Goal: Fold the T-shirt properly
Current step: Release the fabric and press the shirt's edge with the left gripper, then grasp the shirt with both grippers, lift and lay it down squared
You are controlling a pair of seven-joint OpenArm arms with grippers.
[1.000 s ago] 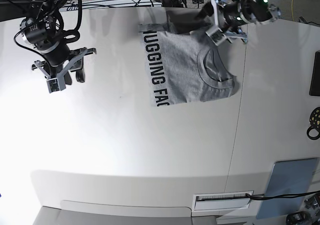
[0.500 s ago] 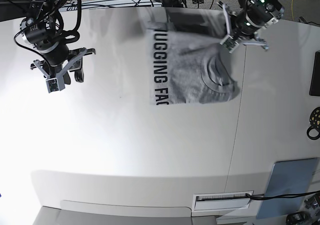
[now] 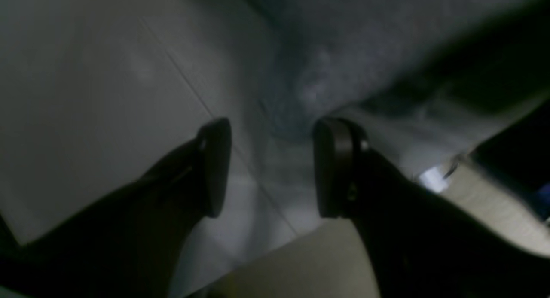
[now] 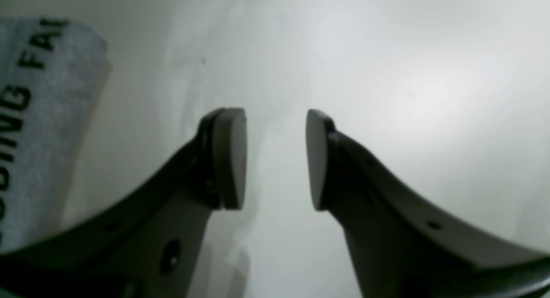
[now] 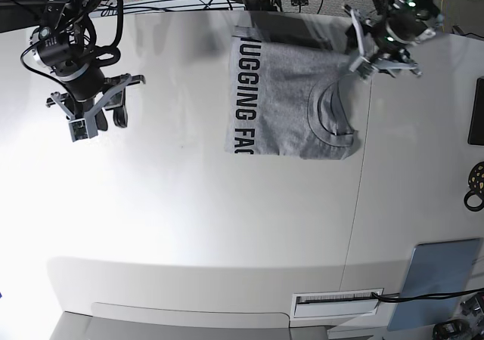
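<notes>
A: The T-shirt (image 5: 291, 98) is lying folded on the worktop (image 5: 189, 219), grey, lettered edge showing, collar up.

B: Left fingers (image 3: 331, 165) are gaping empty at its corner; right fingers (image 4: 230, 156) are parted, well apart.

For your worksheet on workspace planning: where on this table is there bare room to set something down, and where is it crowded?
Bare: the wide stretch of table between the right gripper and the T-shirt, and all of it below the shirt. Crowded: the top right corner, where the left gripper hangs by the shirt's edge, jaws open.
</notes>
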